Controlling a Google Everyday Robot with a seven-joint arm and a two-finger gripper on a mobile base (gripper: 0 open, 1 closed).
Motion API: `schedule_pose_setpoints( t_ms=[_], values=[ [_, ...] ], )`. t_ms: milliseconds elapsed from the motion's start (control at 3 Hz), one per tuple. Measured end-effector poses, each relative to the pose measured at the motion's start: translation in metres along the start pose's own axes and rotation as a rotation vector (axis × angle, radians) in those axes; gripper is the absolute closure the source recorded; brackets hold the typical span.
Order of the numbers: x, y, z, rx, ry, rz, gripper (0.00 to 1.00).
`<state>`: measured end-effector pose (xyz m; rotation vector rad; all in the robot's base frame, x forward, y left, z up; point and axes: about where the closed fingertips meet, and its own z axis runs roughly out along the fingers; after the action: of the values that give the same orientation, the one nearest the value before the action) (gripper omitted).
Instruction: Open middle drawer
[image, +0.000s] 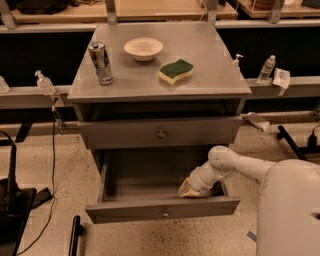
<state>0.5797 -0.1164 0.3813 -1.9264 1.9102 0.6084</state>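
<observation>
- Desk top, left edge: can (100, 62) upright. Bowl (143, 48) is at back centre and sponge (176, 71) right of centre; all lie well apart from my work.
- Under the front edge: top drawer (125, 134) flush.
- Middle drawer (150, 211) is pulled well out with its tray exposed; I judge it open.
- Right front corner of that tray: my gripper (191, 188) sits low behind the drawer front, likely placed to drag it outward. Open or closed: cannot tell. Nothing visibly held.

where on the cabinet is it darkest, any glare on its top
Camera view: darkest in the gap under the cabinet top and the back of the open middle drawer; only soft sheen on top; the gripper, in the drawer's front right, is lit.
</observation>
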Motion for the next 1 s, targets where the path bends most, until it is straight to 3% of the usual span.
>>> schedule_pose_setpoints(
  t_ms=[667,1000],
  values=[
    [-0.01,0.062,-0.031,-0.08,0.005,0.007,1.0],
    [-0.014,0.069,-0.037,-0.083,0.008,0.001,1.0]
  ],
)
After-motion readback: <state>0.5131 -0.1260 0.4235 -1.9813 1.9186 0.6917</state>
